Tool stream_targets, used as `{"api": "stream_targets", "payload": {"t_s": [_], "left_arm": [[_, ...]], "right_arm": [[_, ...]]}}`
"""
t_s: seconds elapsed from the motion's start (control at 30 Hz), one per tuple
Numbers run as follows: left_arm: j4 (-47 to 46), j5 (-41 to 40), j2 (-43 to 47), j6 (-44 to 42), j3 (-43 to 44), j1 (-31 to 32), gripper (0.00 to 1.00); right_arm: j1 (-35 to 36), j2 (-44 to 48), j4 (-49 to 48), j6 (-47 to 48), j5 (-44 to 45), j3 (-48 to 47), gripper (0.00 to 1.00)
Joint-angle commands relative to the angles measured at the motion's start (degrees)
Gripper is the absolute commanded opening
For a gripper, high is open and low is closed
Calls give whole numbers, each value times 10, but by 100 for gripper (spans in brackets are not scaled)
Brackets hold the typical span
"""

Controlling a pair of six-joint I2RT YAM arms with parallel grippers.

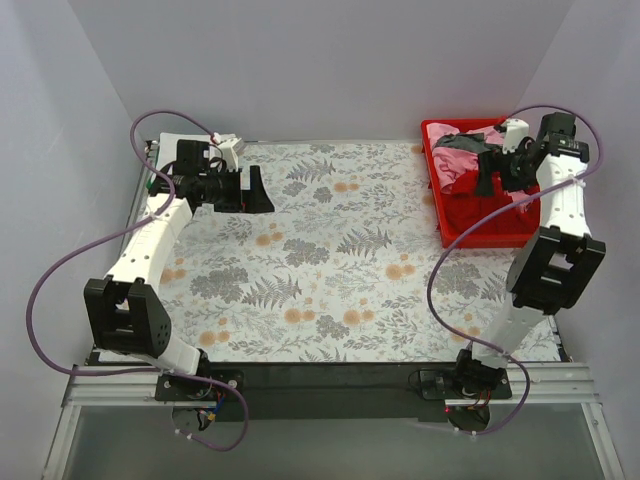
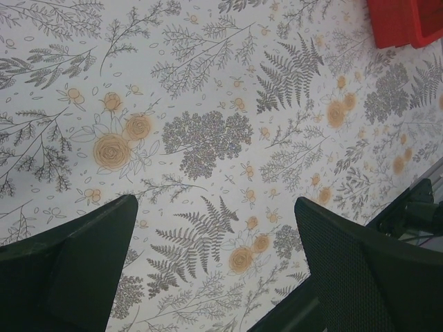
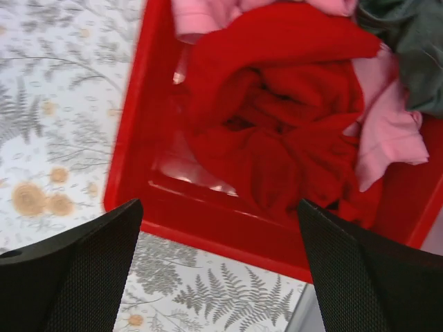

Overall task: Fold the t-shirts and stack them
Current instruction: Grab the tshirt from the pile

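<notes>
Hovering right gripper (image 3: 218, 228) spread wide over the tray (image 3: 149, 138), red t-shirt (image 3: 277, 117) lying inside, ahead between fingers (image 3: 76, 277) (left gripper (image 2: 214, 214) gaping too).

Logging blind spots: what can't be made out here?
1. Shirt count: top view, the right arm covers part of the red tray; right wrist view, the frame edge crops the grey shirt and pink shirt.
2. Left wrist view: only a tray corner shows, edge-cropped.

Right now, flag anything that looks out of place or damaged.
Nothing spilled or damaged. The only mess is the red t-shirt, pink t-shirt and dark grey t-shirt, crumpled together in the red tray, none folded yet.
</notes>
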State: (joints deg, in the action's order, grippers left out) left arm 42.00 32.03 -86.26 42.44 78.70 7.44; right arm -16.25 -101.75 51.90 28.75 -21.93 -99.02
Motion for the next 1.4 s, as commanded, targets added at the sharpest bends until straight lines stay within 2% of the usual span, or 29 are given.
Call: {"api": "stream_targets", "payload": {"t_s": [0.0, 0.27, 0.37, 0.47, 0.5, 0.57, 0.77, 0.97, 1.0, 1.07, 1.27, 1.37], "left_arm": [[8, 3, -6, -2, 15, -8, 97], [12, -10, -6, -11, 4, -15, 97], [19, -12, -4, -17, 5, -16, 97], [16, -13, -5, -17, 6, -18, 97], [16, -13, -7, -17, 7, -18, 97], [17, -11, -8, -14, 9, -19, 97], [12, -7, 3, -13, 8, -21, 97], [8, -5, 7, -4, 19, -28, 97], [10, -6, 7, -2, 22, -30, 97], [8, -5, 6, 5, 36, -37, 97], [16, -1, -12, 30, 96, -73, 97], [21, 18, -23, 42, 117, -111, 97]], "right_arm": [[-8, -67, -10, -14, 91, -60, 98], [-8, -172, -56, -18, 96, -89, 98], [-7, -169, -61, -19, 72, -68, 92], [-6, -151, -72, -16, 67, -42, 60], [-6, -136, -72, -14, 66, -38, 33], [-7, -118, -71, -15, 66, -30, 2], [-24, -12, -69, -8, 37, -45, 1], [-35, 72, -67, -19, -93, -114, 1], [-35, 83, -68, -23, -147, -140, 1], [-31, 88, -69, -38, -195, -165, 1], [17, 92, -110, -129, -344, -267, 1], [56, 120, -229, -235, -399, -242, 1]]}}
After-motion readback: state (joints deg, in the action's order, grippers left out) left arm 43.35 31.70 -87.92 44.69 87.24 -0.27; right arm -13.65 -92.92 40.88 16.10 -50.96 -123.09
